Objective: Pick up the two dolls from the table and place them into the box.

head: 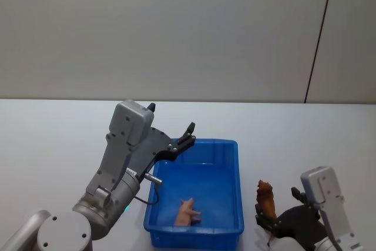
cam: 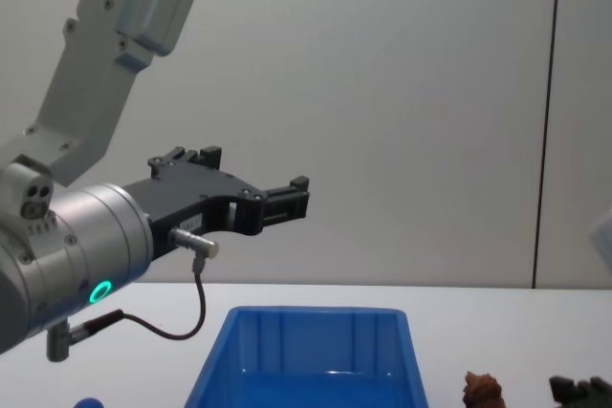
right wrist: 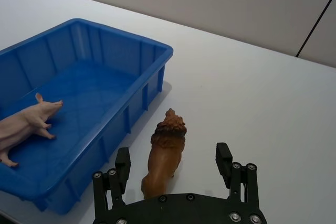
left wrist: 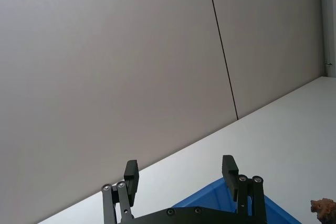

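Observation:
The blue box [head: 238,186] stands on the white table in front of me. A pale pink pig doll [head: 187,212] lies on its floor near the front, seen too in the right wrist view [right wrist: 25,125]. A shaggy brown lion doll [head: 266,198] stands on the table just right of the box [right wrist: 131,40]. My right gripper [right wrist: 173,161] is open, low at the table, with the lion [right wrist: 165,150] between its fingers and apart from both. My left gripper [head: 176,139] is open and empty, raised above the box's far left corner [cam: 253,174].
The white table [head: 53,139] runs wide to the left and behind the box to a grey wall. A dark vertical seam [head: 320,33] marks the wall at the right. The left arm's grey body [head: 126,163] hangs over the box's left side.

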You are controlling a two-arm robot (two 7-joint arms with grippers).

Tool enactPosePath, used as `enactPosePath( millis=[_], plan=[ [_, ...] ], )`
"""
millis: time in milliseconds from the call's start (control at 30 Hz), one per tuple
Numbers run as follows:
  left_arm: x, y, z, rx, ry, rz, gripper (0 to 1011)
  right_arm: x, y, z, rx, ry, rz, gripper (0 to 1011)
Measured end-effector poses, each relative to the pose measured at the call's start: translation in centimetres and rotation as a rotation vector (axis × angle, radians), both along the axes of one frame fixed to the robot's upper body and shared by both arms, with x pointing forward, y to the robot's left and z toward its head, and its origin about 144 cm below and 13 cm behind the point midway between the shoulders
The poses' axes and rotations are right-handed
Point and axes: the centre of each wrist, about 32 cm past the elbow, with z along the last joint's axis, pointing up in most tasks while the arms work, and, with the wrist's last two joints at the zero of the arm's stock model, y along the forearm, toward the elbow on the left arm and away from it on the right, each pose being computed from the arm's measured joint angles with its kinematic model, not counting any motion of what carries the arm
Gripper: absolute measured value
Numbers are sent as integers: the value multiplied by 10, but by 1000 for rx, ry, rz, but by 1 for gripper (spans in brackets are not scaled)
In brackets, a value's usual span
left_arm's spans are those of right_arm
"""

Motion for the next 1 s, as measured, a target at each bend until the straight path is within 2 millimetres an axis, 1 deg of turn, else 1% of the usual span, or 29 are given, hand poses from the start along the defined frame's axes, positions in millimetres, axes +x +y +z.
enactPosePath(
  millis=[467, 600, 667, 700, 867, 933, 967, 1000],
  plan=[
    [0, 0, 0, 0, 0, 0, 1001, -2, 14, -15, 13, 41, -23, 994],
    [0, 0, 0, 0, 0, 0, 1001, -1, 19, -17, 16, 52, -32, 901],
    [0, 0, 0, 0, 0, 0, 1001, 0, 21, -18, 17, 60, -38, 884],
    [0, 0, 0, 0, 0, 0, 1001, 1, 23, -18, 18, 66, -44, 834],
    [0, 0, 0, 0, 0, 0, 1001, 3, 26, -19, 22, 81, -60, 707],
    [0, 0, 0, 0, 0, 0, 1001, 5, 29, -19, 24, 94, -76, 628],
    [0, 0, 0, 0, 0, 0, 1001, 5, 29, -19, 24, 94, -76, 617],
    [0, 0, 0, 0, 0, 0, 1001, 5, 31, -19, 24, 102, -84, 569]
  ],
)
